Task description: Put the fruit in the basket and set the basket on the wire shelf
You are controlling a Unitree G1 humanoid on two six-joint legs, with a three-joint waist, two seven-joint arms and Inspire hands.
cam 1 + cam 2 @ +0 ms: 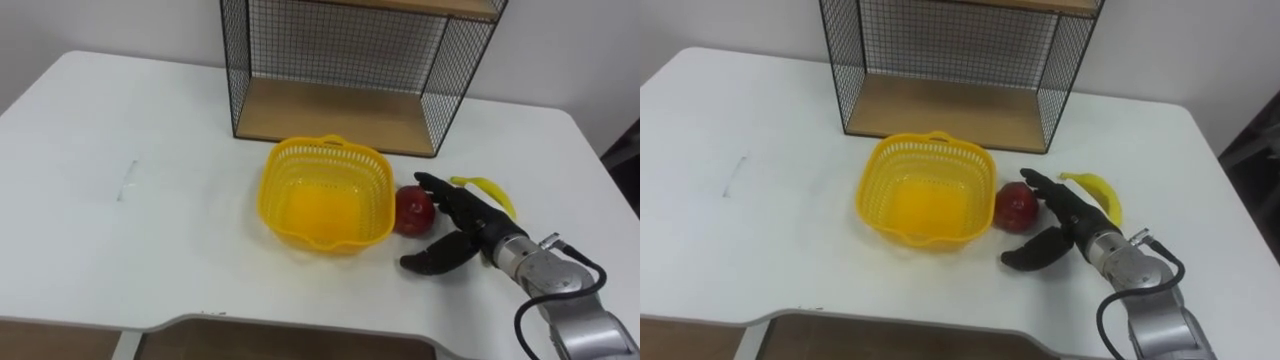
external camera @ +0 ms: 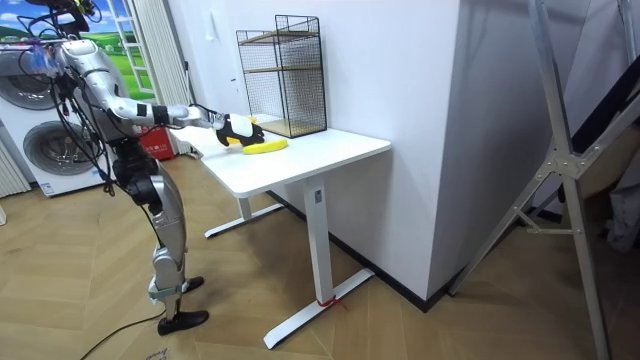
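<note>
Nearest us, our right hand (image 1: 478, 230) rests open near the table's (image 1: 120, 180) front right, fingers and thumb spread either side of the red apple (image 1: 413, 209), perhaps just touching it. The banana (image 1: 490, 190) lies behind the hand. Just left of the apple sits the yellow basket (image 1: 327, 146); the wire shelf (image 1: 340, 110) stands at the far edge.

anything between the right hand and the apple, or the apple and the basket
Nothing visible. The open right hand is right next to the apple, which lies beside the basket on its right; the banana lies behind the hand.
</note>
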